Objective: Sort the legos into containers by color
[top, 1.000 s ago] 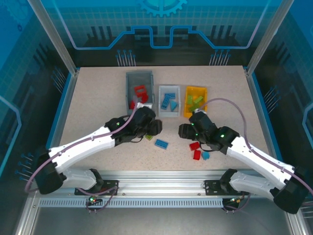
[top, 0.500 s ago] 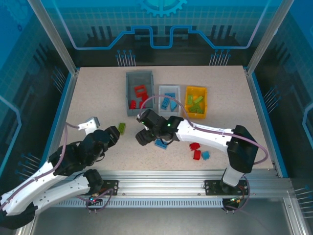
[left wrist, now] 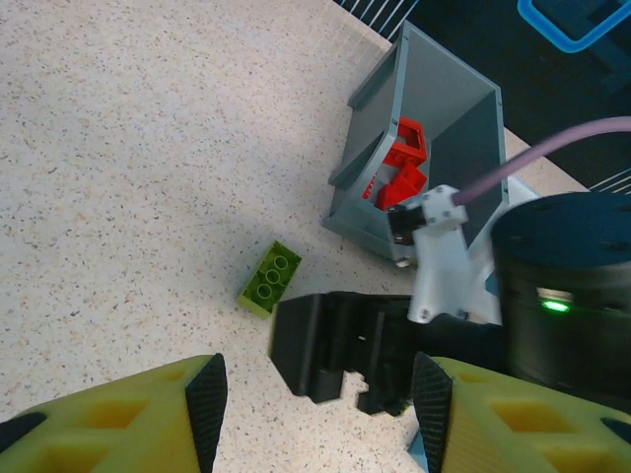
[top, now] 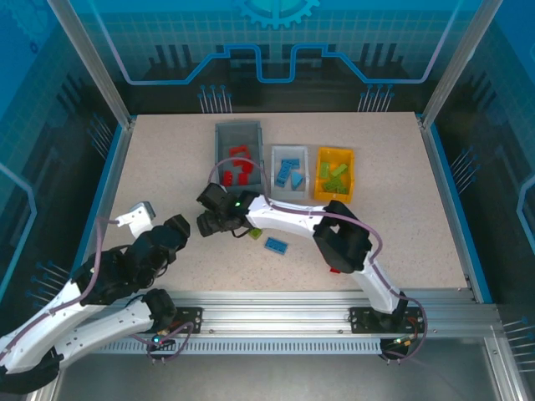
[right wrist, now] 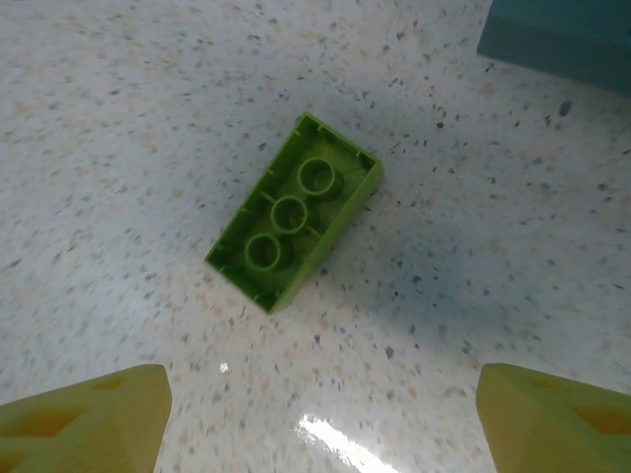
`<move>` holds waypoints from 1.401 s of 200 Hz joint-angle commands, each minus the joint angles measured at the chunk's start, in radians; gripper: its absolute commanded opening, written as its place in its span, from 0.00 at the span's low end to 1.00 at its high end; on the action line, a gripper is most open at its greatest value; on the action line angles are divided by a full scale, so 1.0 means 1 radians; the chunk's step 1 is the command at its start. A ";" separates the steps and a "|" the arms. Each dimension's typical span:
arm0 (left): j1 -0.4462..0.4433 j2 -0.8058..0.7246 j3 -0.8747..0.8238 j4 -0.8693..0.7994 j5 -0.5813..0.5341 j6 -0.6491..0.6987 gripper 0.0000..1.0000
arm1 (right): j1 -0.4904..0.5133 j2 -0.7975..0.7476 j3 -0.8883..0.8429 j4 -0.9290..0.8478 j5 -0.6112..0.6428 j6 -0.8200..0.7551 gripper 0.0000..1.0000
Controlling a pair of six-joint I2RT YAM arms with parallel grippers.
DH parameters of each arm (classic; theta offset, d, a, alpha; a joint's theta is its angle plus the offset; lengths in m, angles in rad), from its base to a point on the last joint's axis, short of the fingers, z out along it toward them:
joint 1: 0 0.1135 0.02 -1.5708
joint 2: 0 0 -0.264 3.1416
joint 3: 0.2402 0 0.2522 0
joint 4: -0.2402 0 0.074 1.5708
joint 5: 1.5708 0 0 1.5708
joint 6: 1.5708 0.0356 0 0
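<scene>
right arm: reaches far across to the left, right gripper [top: 206, 224] low over the table [top: 159, 167]
right gripper: released, jaws wide, empty
green lego [right wrist: 296, 210]: hollow side up on the table under it, near the grey bin [left wrist: 454, 108]
left arm: folded near its base, left gripper [top: 176, 228] released, empty

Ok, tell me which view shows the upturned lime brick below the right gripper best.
Right wrist: the lime brick lies centred and close, hollow underside up, three tubes plain. Left wrist shows it small, beside the right gripper, near the grey bin. In top external, the gripper's body covers that spot.
</scene>
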 commanded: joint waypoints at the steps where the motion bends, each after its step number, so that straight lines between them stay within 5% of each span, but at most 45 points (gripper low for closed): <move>1: 0.002 -0.018 0.007 -0.042 -0.038 0.004 0.56 | 0.014 0.062 0.110 -0.037 0.041 0.087 0.84; 73: 0.002 -0.011 0.006 -0.040 -0.020 0.004 0.56 | 0.015 0.310 0.397 -0.183 0.061 0.129 0.81; 105: 0.002 -0.010 0.008 -0.039 -0.017 0.005 0.56 | 0.021 0.340 0.437 -0.206 0.109 0.131 0.70; 128: 0.002 -0.010 0.005 -0.031 -0.012 0.005 0.55 | 0.026 0.354 0.461 -0.241 0.150 0.124 0.51; 151: 0.002 -0.006 0.006 -0.027 -0.010 0.009 0.55 | 0.026 0.360 0.474 -0.267 0.162 0.121 0.46; 186: 0.002 -0.007 0.011 -0.030 -0.011 0.013 0.55 | 0.035 0.339 0.472 -0.289 0.185 0.110 0.42; 227: 0.002 -0.005 0.009 -0.031 -0.011 0.011 0.55 | 0.045 0.275 0.413 -0.266 0.192 0.067 0.25; 280: 0.002 0.013 0.031 0.064 0.038 0.125 0.56 | 0.096 -0.081 0.124 -0.132 0.270 -0.046 0.22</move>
